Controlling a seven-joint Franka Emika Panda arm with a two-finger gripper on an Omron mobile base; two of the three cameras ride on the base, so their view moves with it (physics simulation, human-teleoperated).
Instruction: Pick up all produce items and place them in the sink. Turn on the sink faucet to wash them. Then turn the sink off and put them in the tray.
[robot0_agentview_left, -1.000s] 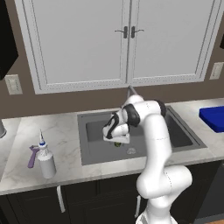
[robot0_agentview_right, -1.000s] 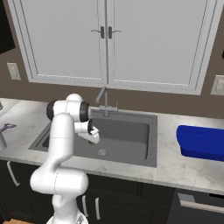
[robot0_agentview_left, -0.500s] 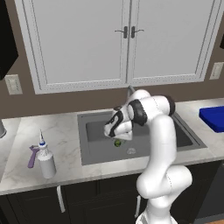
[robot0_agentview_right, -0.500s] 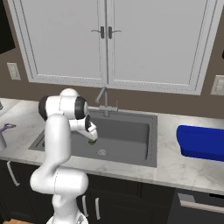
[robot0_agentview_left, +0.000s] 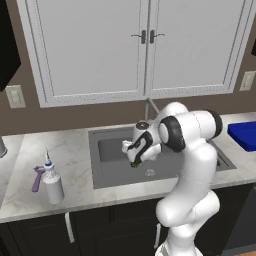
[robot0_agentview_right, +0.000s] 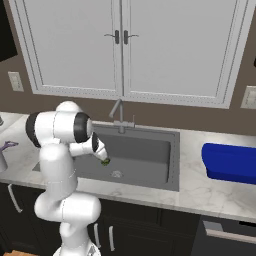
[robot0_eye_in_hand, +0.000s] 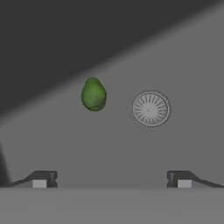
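Observation:
A small green fruit (robot0_eye_in_hand: 93, 94) is down in the dark grey sink (robot0_agentview_left: 111, 172), just beside the round silver drain (robot0_eye_in_hand: 150, 108). My gripper (robot0_eye_in_hand: 111, 179) hangs above it, open, with nothing between its fingertips (robot0_eye_in_hand: 41, 179). From the base cameras the fruit (robot0_agentview_left: 135, 164) (robot0_agentview_right: 105, 161) shows right under the gripper (robot0_agentview_left: 136, 150) (robot0_agentview_right: 100, 149), apart from it. The slim faucet (robot0_agentview_right: 118, 112) (robot0_agentview_left: 151, 106) stands at the sink's (robot0_agentview_right: 150, 150) back rim. The blue tray (robot0_agentview_right: 230, 162) (robot0_agentview_left: 244, 135) rests on the counter to the right.
A white spray bottle (robot0_agentview_left: 52, 182) with a blue cap and a purple tool (robot0_agentview_left: 37, 178) stand on the marble counter left of the sink. White wall cabinets (robot0_agentview_left: 145, 50) hang above the faucet. My arm's elbow (robot0_agentview_left: 187, 130) bulges over the sink's right half.
The arm's elbow has swung to the right while the hand stayed over the sink. The green fruit is still in sight below the open fingers.

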